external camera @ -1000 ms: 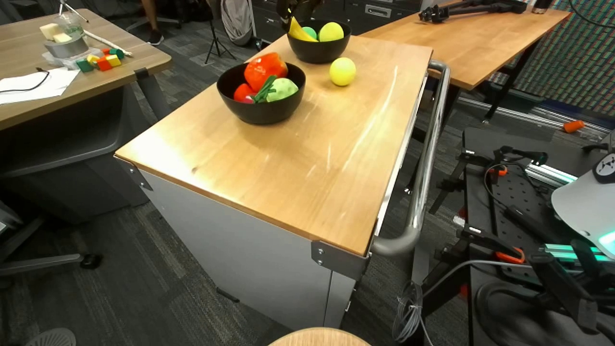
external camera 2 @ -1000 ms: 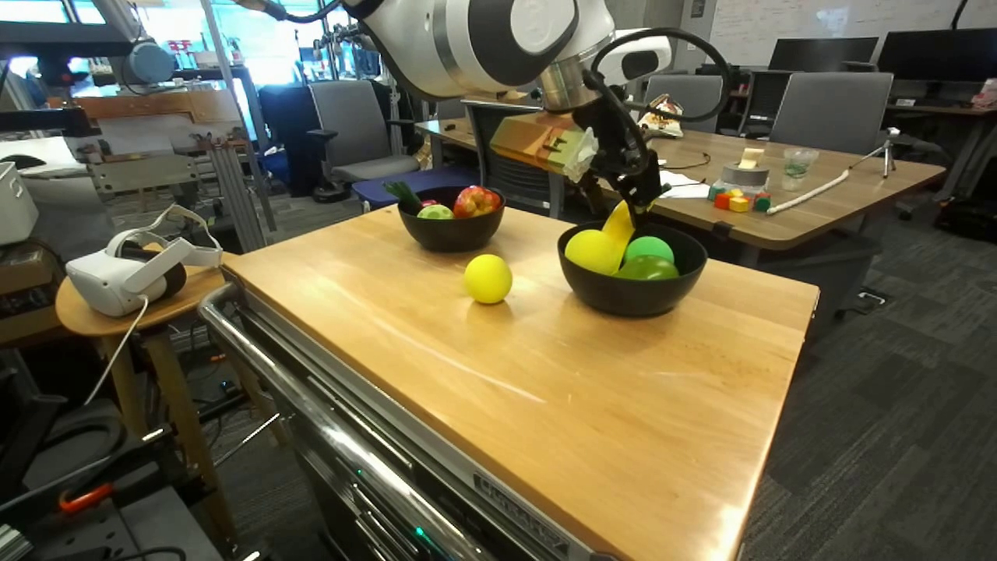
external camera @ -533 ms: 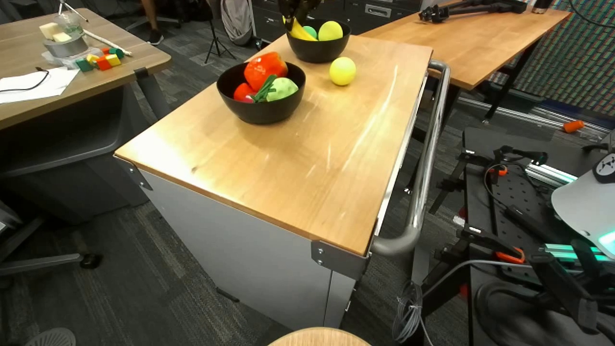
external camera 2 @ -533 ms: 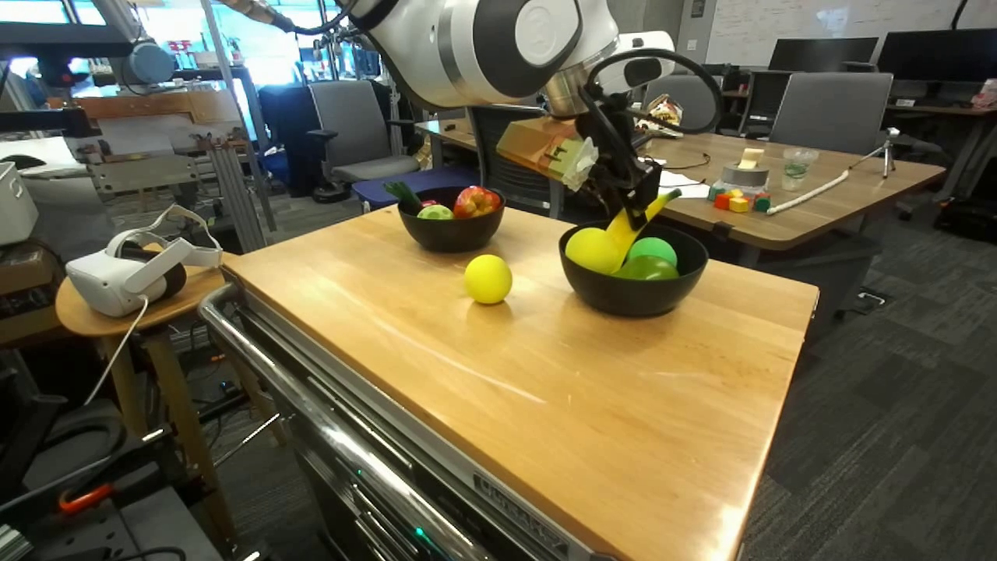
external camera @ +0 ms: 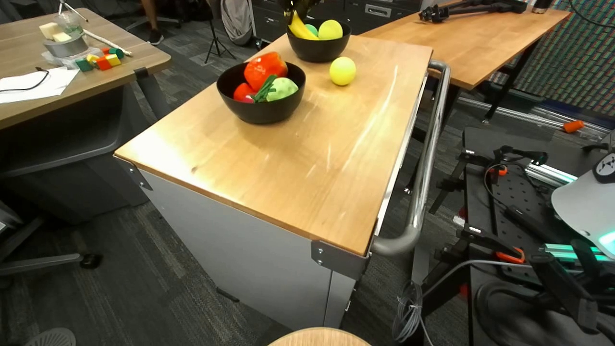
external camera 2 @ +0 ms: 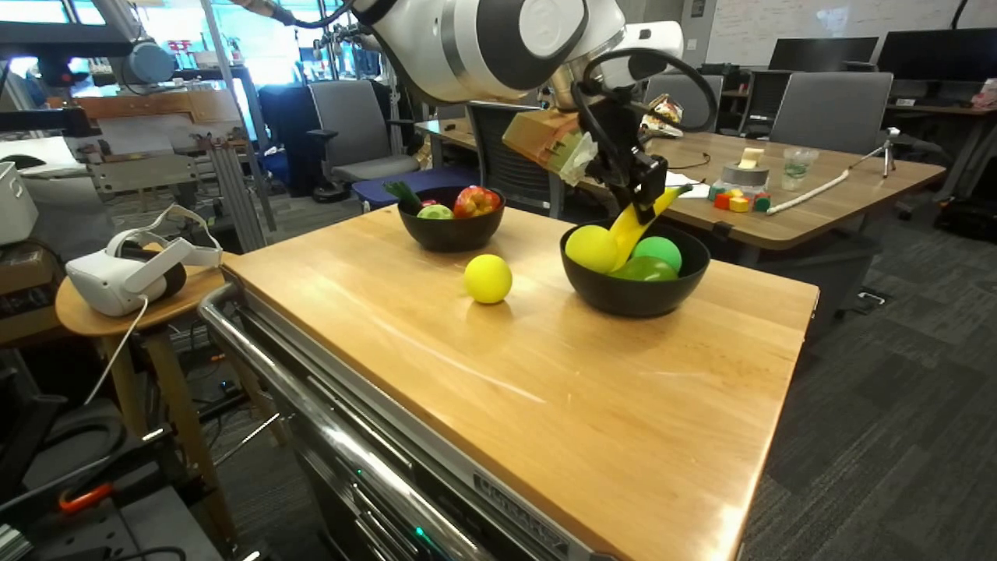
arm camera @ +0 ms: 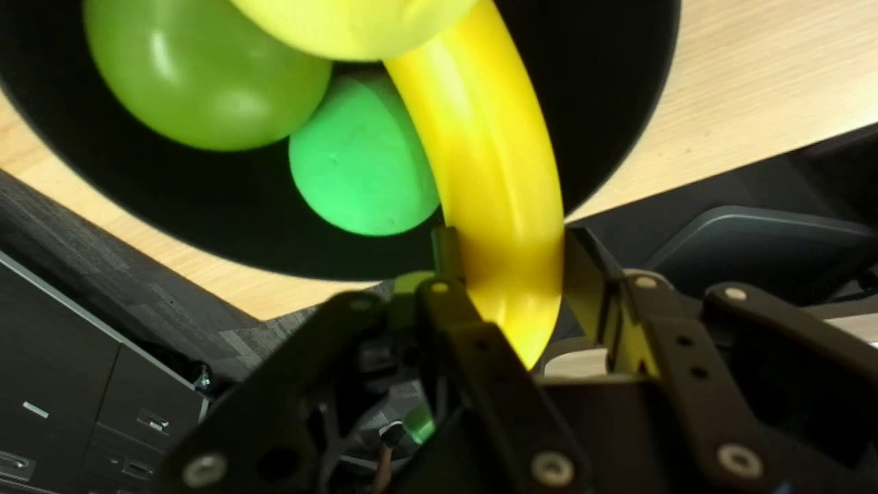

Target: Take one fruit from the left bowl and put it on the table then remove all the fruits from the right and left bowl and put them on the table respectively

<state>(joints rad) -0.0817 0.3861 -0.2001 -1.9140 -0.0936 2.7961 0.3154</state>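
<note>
The gripper is clamping the banana close to its upper end, with the fingers bearing on opposite sides. In both exterior views the gripper is standing over bowl A. The banana is slanting out of bowl A: its upper end is projecting past the fingers and above the rim, and in the wrist view its lower part is passing behind the yellow fruit. Whether the lower end is touching the bowl floor cannot be told.

Bowl A is also holding the mint ball and the green fruit. In the wrist view the mint ball is lying between the green fruit and the banana.

The yellow ball is resting on the table, apart from both bowls and toward the handle.

Bowl B is standing on the same table, apart from bowl A. It is containing a large red fruit, a small red fruit, a pale fruit and green leaves, which are showing above the rim in an exterior view.

The arm is hanging above the table. A headset is sitting on a stool beside the table. Coloured blocks are lying on a desk next to a tape roll.
</note>
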